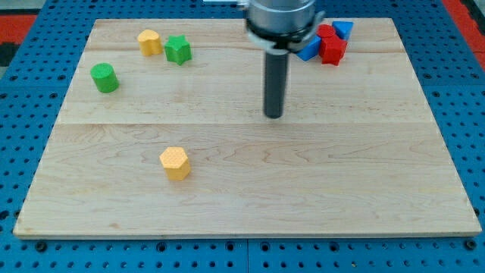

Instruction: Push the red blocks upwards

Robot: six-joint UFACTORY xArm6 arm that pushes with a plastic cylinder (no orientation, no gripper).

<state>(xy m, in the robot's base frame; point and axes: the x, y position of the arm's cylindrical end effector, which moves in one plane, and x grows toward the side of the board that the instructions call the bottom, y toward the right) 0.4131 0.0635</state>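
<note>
Two red blocks sit near the view's top right: one red block (333, 50) of blurred shape, and another red block (325, 32) just above it, partly hidden by the arm. A blue block (308, 50) touches them on the left and a blue triangular block (342, 29) lies at their upper right. My tip (273, 116) rests on the board near the middle, well below and to the left of the red blocks, touching no block.
A yellow block (149, 42) and a green star-shaped block (178, 50) lie at the top left. A green cylinder (104, 78) is at the left. A yellow hexagonal block (175, 162) lies lower left of centre. The wooden board (242, 212) ends in blue pegboard.
</note>
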